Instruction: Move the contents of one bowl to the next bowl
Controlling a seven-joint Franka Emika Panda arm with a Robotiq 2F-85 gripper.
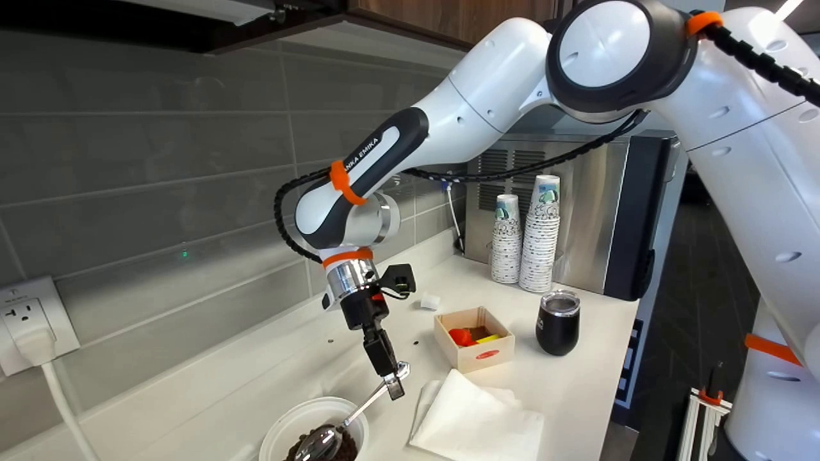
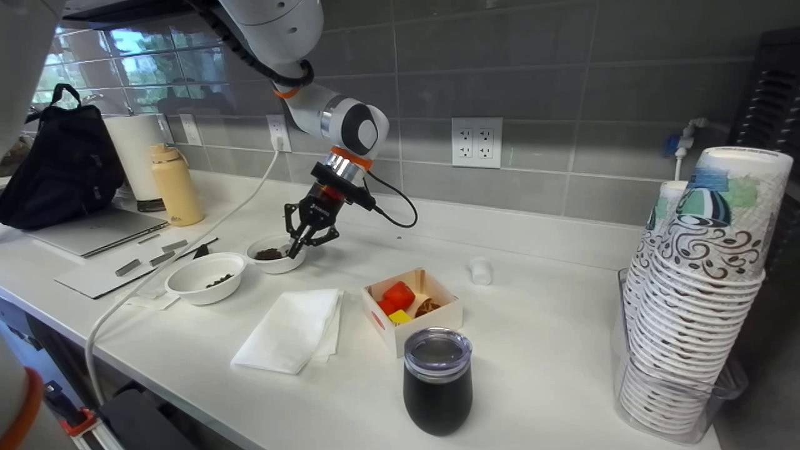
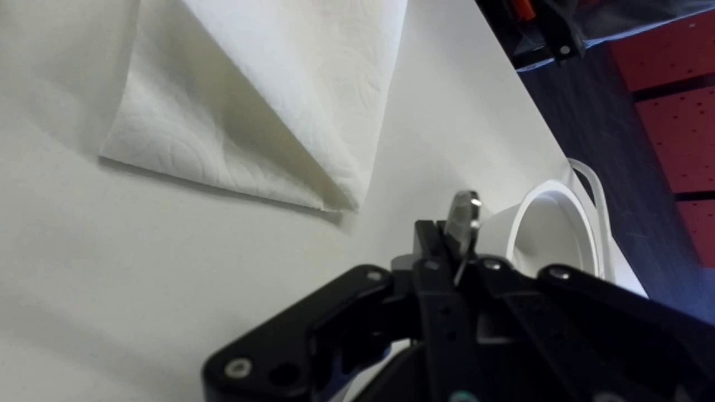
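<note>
My gripper [image 1: 392,384] is shut on the handle of a metal spoon [image 1: 365,404]. The spoon slants down, its scoop over or in the dark pieces [image 1: 346,447] in a white bowl [image 1: 277,428]. In an exterior view this fuller bowl [image 2: 279,267] stands under the fingertips [image 2: 295,247]. A second white bowl [image 2: 190,289] beside it, nearer the counter's front, holds a few dark pieces [image 2: 219,280]. In the wrist view the spoon's handle end [image 3: 462,220] sticks out of the closed fingers [image 3: 441,237], and a white bowl [image 3: 497,230] shows behind them.
A folded white napkin [image 2: 290,331] lies near the bowls. A small wooden box [image 2: 431,319] with toy food and a black tumbler [image 2: 437,394] stand farther along. A white cord [image 2: 144,284] runs past the second bowl. Stacked paper cups [image 2: 687,312] stand at the end.
</note>
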